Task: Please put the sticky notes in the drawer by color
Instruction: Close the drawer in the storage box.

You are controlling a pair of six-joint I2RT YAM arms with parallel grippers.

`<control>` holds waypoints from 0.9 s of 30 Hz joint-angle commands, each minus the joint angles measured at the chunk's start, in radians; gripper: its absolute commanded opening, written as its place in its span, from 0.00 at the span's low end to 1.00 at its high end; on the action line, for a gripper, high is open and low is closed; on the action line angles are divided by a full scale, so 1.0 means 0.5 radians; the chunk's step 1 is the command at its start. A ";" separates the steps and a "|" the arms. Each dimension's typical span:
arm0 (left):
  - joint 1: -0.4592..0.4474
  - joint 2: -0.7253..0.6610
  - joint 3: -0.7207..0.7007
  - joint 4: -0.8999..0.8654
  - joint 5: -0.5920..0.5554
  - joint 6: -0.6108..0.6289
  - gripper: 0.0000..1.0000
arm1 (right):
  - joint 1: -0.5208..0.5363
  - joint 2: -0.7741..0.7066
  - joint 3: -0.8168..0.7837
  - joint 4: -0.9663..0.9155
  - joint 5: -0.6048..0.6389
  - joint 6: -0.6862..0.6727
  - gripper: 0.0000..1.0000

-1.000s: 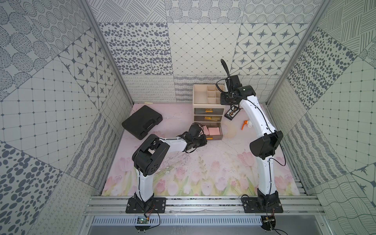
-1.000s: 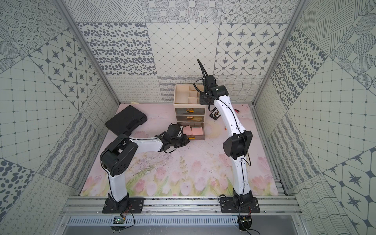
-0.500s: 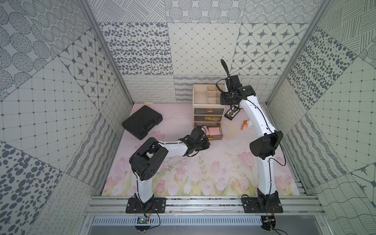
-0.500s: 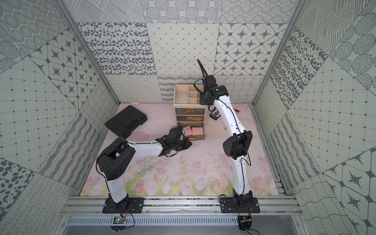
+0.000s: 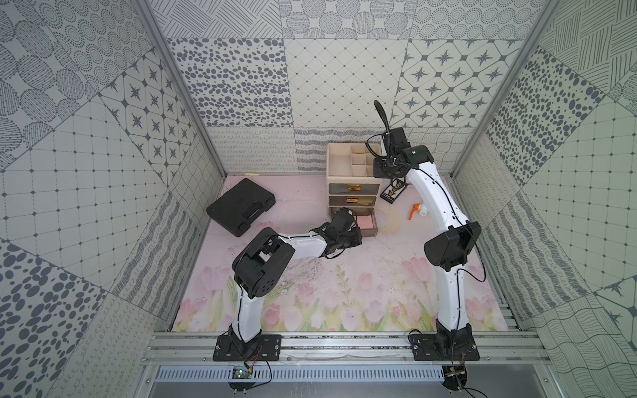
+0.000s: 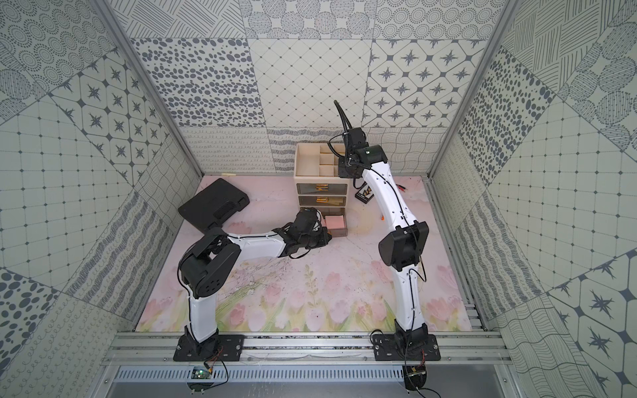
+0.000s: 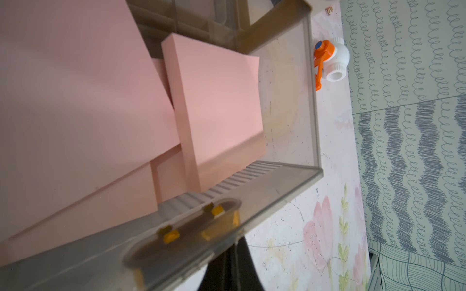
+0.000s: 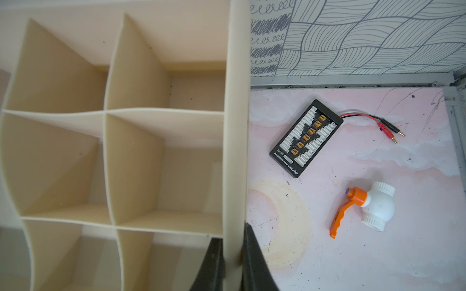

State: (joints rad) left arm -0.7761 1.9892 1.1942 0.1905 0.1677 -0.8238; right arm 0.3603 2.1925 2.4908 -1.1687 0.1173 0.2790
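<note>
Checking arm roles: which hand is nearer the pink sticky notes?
Left. The left hand is at the front of the open bottom drawer, beside the pink sticky notes; the right hand grips the chest rim above.

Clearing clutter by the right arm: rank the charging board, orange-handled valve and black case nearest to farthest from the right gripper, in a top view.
From the right gripper:
1. Charging board, beside the chest.
2. Orange-handled valve, farther out.
3. Black case, beyond the chest's other side.
</note>
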 commanded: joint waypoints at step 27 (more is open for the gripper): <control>0.095 -0.047 0.354 -0.309 -0.373 0.468 0.00 | 0.044 -0.060 -0.033 -0.123 -0.106 0.022 0.00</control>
State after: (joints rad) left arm -0.7349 2.0006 1.3724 0.0704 -0.0174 -0.6510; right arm 0.3622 2.1921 2.4866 -1.1557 0.1192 0.2852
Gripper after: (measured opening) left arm 0.056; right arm 0.129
